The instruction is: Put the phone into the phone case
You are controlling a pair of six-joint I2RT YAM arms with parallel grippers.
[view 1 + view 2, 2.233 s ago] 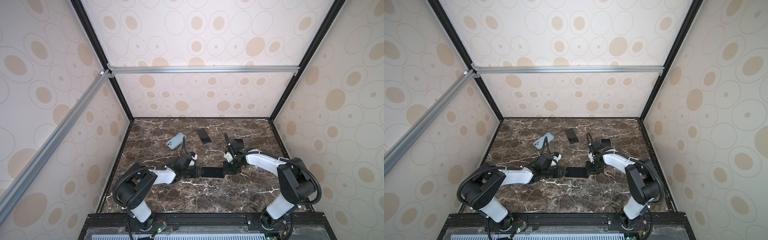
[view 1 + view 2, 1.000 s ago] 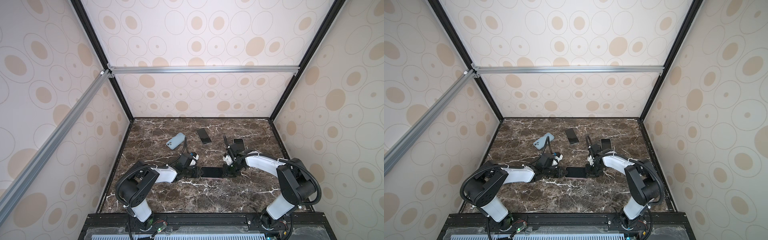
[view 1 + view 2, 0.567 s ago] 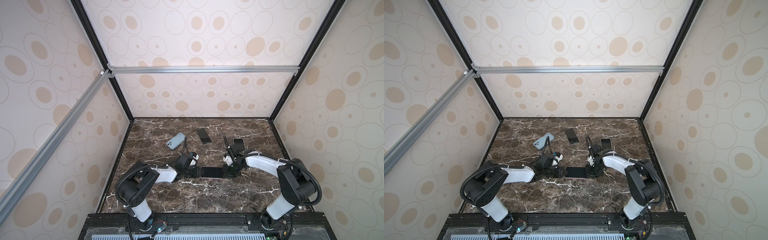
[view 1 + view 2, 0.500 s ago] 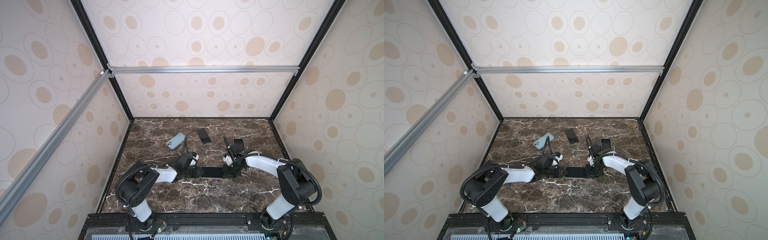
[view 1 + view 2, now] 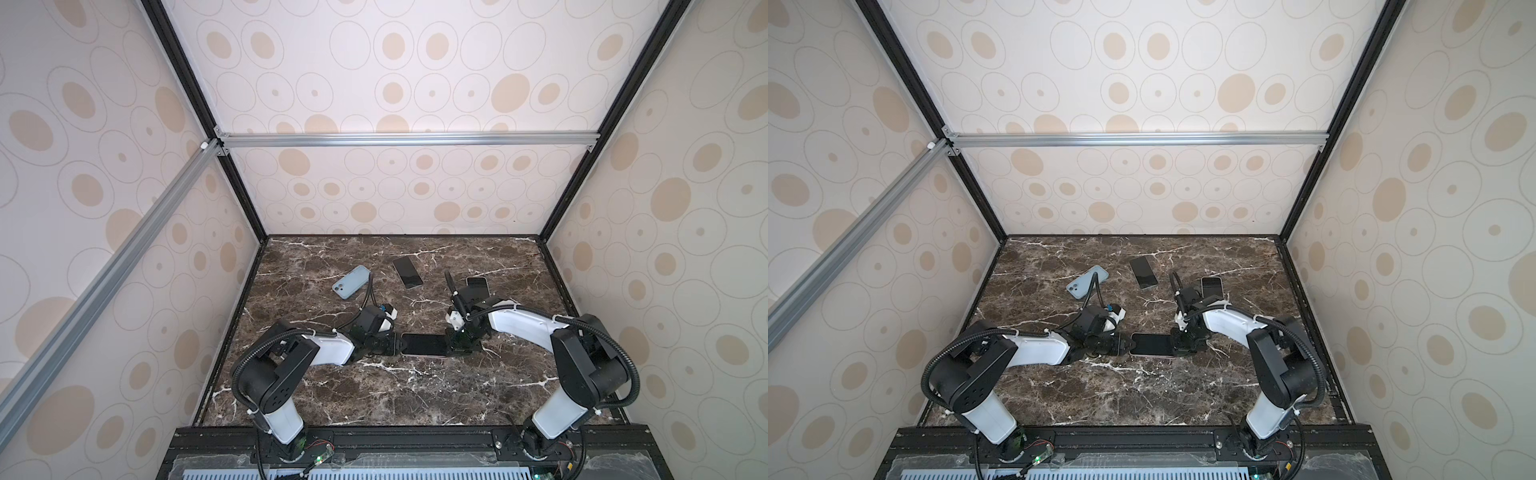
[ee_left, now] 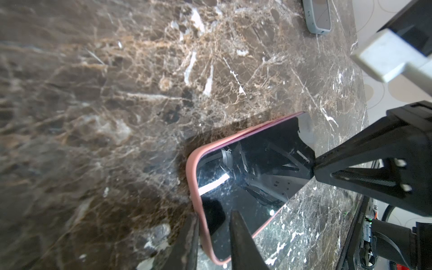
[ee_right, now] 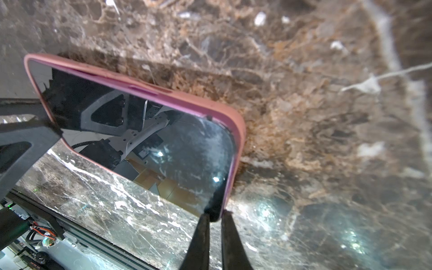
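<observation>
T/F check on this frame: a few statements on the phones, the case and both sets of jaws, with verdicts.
1. The middle phone has a pink case around it. True.
2. The left gripper and the right gripper are at the same end of it. False: they are at opposite short ends.
3. The right gripper's jaws stand wide open. False: they are all but closed at the case's corner.
4. The blue phone lies on the table, held by neither gripper. True.
5. The left gripper's jaws straddle the case's rim. True.

Right gripper (image 7: 215, 215) tighter; nearer phone (image 7: 152, 145) corner
</observation>
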